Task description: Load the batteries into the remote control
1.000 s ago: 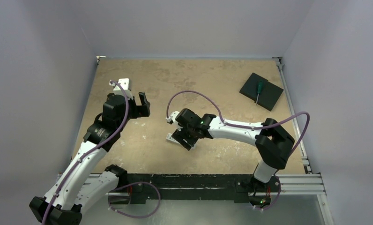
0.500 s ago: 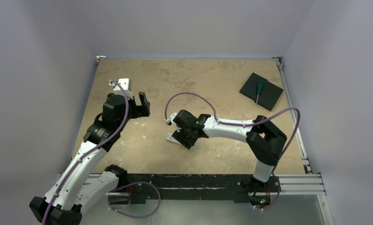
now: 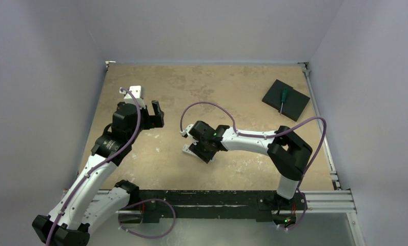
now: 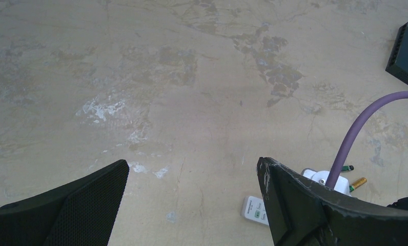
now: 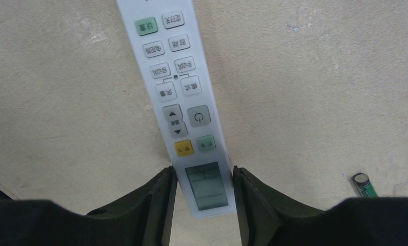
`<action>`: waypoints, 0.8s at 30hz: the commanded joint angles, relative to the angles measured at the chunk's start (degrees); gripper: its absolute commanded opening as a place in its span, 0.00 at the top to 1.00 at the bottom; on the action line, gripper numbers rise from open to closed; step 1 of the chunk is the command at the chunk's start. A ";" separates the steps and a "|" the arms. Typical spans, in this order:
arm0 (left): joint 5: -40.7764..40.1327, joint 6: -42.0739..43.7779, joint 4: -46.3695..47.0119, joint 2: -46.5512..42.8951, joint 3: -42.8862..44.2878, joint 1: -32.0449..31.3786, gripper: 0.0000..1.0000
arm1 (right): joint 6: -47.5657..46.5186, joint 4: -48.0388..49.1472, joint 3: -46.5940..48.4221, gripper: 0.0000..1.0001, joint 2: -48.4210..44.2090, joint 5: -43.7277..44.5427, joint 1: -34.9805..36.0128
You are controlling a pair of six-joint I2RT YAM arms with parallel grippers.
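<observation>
Top view: the table (image 3: 232, 87) has walls close on the L, far and R sides, with a metal rail along the R edge. L gripper (image 3: 153, 117) hangs mid-left with open floor all round it. R gripper (image 3: 198, 152) is low at table centre, over the white remote (image 3: 187, 149) – both ends of it poke out past the fingers. Black pad (image 3: 286, 100) w/ green screwdriver (image 3: 283, 96) sits far R, well apart. Cells can't be made out here.

L wrist: L gripper is spread wide, nothing between the fingers, bare table ahead. The R finger hides most of the remote; a corner shows. Dark cell (image 4: 348, 168) and gold cell (image 4: 359, 182) lie just beyond it, near each other, partly behind the purple cable (image 4: 353, 130). The pad corner is cut off at the top R edge.

R wrist: the remote lies face up, buttons showing. R gripper is narrow, its fingers flanking the display end – R finger seems to touch, a sliver of shadow shows on the L, so can't tell if it's clamped. A battery (image 5: 365, 185) lies to the R, apart from the remote, lower part hidden by the finger.
</observation>
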 commanded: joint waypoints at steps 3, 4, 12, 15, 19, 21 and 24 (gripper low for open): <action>-0.30 -0.33 0.40 -0.79 1.51 0.46 0.03 | 0.62 0.14 1.37 0.50 0.88 0.38 0.69; -0.30 -0.32 0.37 -0.79 1.48 0.46 0.03 | 0.64 0.14 1.37 0.50 0.96 0.38 0.76; -0.44 -0.40 0.38 -0.79 1.41 0.44 0.03 | 1.50 0.01 1.02 0.50 2.41 2.13 1.60; -0.48 -0.41 0.37 -0.63 1.38 0.46 0.03 | 1.90 0.03 0.68 0.49 2.61 2.74 1.90; -0.48 -0.43 0.42 -0.62 1.40 0.46 0.03 | 2.36 0.14 0.34 0.53 2.24 2.92 2.34; -0.56 -0.42 0.41 -0.49 1.40 0.48 0.03 | 2.68 0.23 0.19 0.62 1.81 2.93 2.44; -0.57 -0.49 0.32 -0.38 1.37 0.47 0.03 | 3.20 0.32 -0.01 0.74 0.82 3.10 2.45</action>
